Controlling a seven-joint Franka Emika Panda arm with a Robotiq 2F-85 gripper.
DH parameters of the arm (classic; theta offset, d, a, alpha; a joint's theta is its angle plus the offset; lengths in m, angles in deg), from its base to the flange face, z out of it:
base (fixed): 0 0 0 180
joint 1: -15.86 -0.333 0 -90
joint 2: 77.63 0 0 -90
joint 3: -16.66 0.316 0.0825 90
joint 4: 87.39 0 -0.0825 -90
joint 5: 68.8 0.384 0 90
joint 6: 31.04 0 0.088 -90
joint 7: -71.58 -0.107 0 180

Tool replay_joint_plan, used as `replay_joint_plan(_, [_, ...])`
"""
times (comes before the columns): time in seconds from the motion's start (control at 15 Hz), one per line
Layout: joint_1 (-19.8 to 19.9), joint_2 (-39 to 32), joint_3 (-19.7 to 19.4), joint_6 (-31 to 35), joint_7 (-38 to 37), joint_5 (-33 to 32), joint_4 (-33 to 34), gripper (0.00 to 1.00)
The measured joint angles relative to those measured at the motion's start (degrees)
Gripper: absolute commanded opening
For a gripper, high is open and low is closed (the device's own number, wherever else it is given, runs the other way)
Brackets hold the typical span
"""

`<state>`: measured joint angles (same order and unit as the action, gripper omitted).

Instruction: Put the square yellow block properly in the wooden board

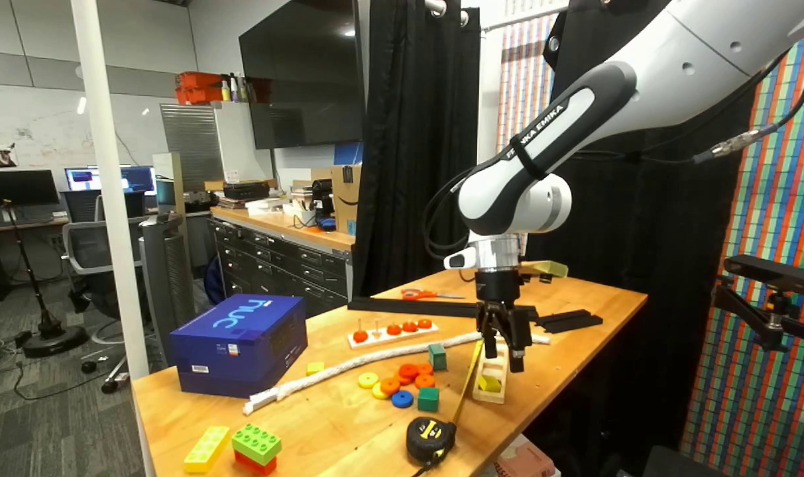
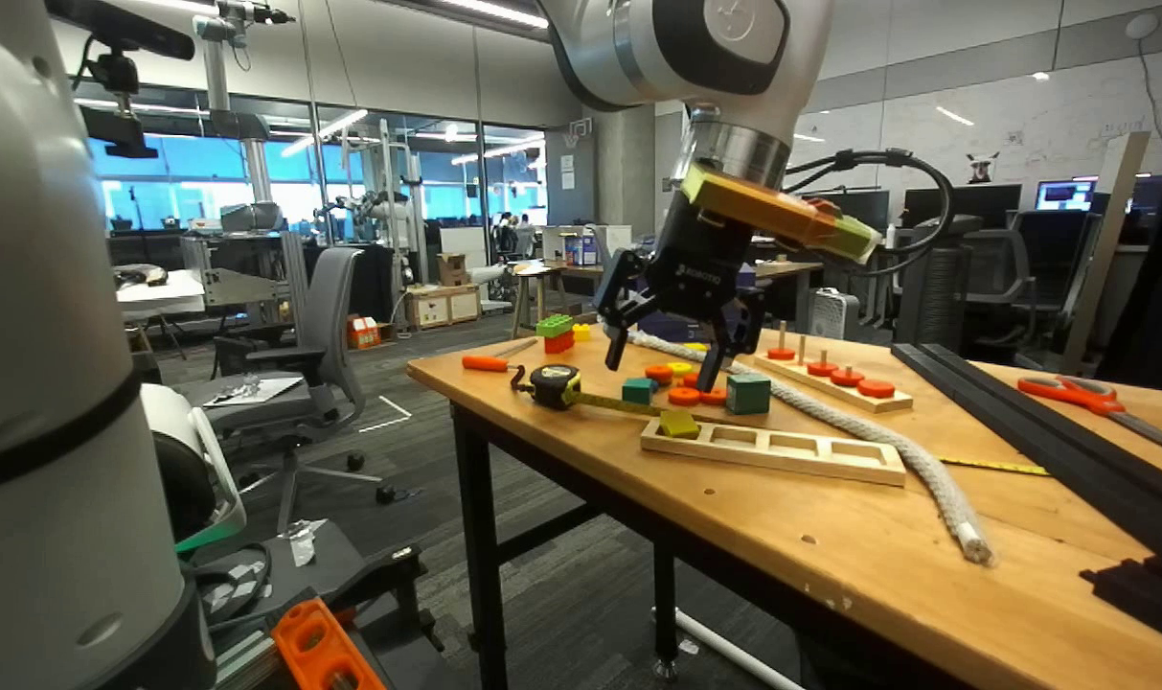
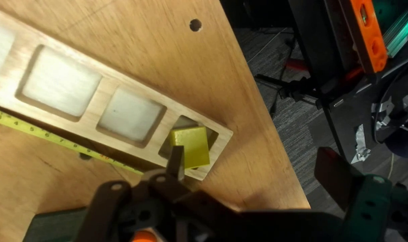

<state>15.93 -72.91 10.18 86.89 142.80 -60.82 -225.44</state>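
The square yellow block [image 3: 192,146] sits tilted and turned askew in the end recess of the wooden board [image 3: 98,104], with one corner over the rim. Both exterior views also show the block [image 1: 489,383] [image 2: 679,425] at the board's end [image 1: 488,397] [image 2: 782,462]. The other visible recesses hold nothing. My gripper [image 2: 660,372] is wide open and empty above the table, near the block's end of the board. In the wrist view the gripper [image 3: 251,154] has one finger overlapping the block's edge; the other finger shows past the table edge. An exterior view shows the gripper [image 1: 504,358] over the board.
A tape measure [image 2: 554,385] lies near the board, its yellow tape running alongside. Green blocks [image 2: 748,394] and coloured rings [image 1: 408,371] lie beside it. A white rope [image 1: 375,356], a peg board [image 2: 834,383] and a blue box [image 1: 239,344] lie farther off. The table edge is close.
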Motion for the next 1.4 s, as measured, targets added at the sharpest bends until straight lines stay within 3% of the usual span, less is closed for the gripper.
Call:
replay_joint_plan(0.8, [0.22,-3.93,0.36,14.14,4.37,2.25,-2.64,1.00])
replay_joint_plan(1.27, [0.32,-4.62,0.49,17.50,4.37,2.25,-3.78,1.00])
replay_joint_plan(1.4, [0.36,-4.62,0.51,17.66,4.37,2.25,-3.84,0.73])
